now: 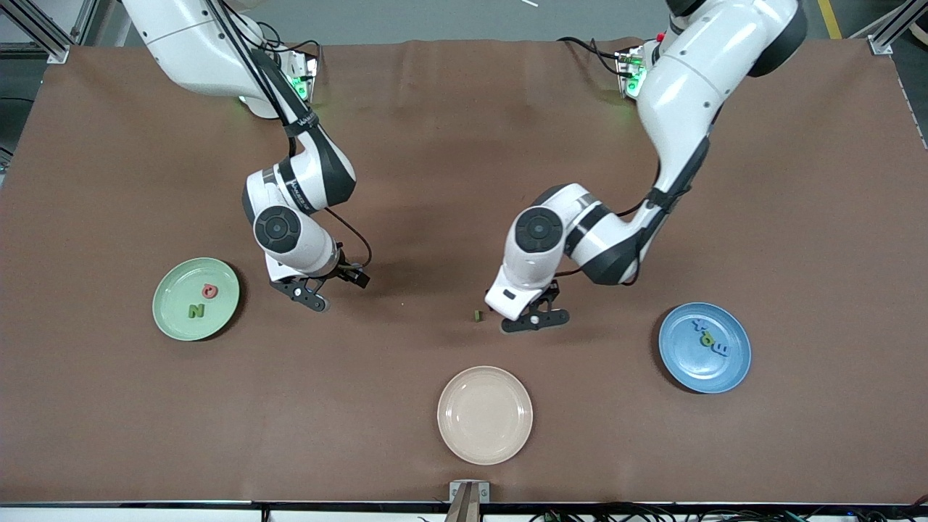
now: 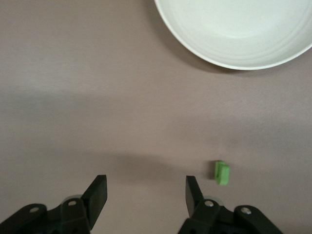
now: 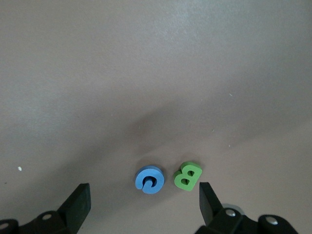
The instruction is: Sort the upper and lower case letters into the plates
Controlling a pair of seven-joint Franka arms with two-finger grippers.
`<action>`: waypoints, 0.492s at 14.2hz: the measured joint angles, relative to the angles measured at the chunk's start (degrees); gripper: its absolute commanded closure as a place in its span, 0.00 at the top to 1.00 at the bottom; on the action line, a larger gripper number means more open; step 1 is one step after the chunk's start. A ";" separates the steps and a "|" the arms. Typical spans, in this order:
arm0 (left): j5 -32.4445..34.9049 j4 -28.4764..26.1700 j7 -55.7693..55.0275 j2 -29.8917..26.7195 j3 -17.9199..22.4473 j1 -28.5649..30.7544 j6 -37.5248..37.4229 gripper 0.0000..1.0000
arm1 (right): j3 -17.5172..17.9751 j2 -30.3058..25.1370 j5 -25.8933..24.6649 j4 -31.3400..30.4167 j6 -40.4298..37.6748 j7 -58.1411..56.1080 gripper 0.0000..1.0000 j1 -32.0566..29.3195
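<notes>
A brown table [image 1: 464,435] seen from above, with two white robot arms reaching in from the top edge.

The left gripper [image 1: 535,320] hangs low over the middle of the table, its two black fingers [image 2: 97,192] spread apart with nothing between them. Just beside one fingertip – outside the gap, not touching – a small green letter [image 2: 222,172] stands on its edge on the bare table; its shape cannot be read. In the front view it is a tiny green speck [image 1: 477,315] next to the gripper, toward the right arm's end.

The right gripper [image 1: 310,293] hangs low over the table near the mint green plate [image 1: 174,319]. Its fingers [image 3: 79,204] are wide apart and hold nothing. In its wrist view two letters lie flat on the table, close side by side and ahead of the gap between the fingertips: a blue round letter [image 3: 148,179] (possibly a C or G) and a green B [image 3: 187,176].

The mint green plate sits toward the right arm's end and holds a green N [image 1: 196,311] and a pink round letter [image 1: 209,291], apart from each other.

The blue plate [image 1: 681,373] sits toward the left arm's end and holds a short row of small letters [image 1: 712,338] in blue and green – too small to read.

An empty-looking cream plate [image 1: 485,435] lies between the two, nearer to the front camera; its rim [image 2: 195,46] shows in the left wrist view.
</notes>
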 measured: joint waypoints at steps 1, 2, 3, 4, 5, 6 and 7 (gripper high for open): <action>0.00 1.45 -0.86 1.20 1.48 -2.03 0.74 0.61 | 0.00 0.35 0.01 -0.15 0.61 0.89 0.97 0.06; 0.00 2.67 -1.73 2.41 2.37 -3.60 1.83 0.60 | 0.00 0.90 0.01 -0.27 1.46 1.86 0.97 0.27; 0.00 3.42 -2.31 3.35 2.71 -4.52 2.91 0.60 | 0.00 1.54 0.03 -0.31 2.40 2.76 0.95 0.72; 0.00 3.93 -2.57 4.11 2.81 -4.97 3.99 0.60 | 0.00 2.27 0.04 -0.32 3.39 3.98 0.94 1.40; 0.00 4.22 -2.76 4.60 2.81 -5.14 4.64 0.60 | 0.00 2.89 0.04 -0.32 4.12 5.30 0.92 2.20; 0.00 4.35 -3.06 4.88 2.81 -5.22 5.17 0.60 | 0.00 3.35 0.04 -0.32 4.58 6.39 0.90 2.98; 0.00 4.43 -3.21 5.04 2.83 -5.34 5.84 0.60 | 0.00 3.65 0.04 -0.32 4.84 7.03 0.89 3.55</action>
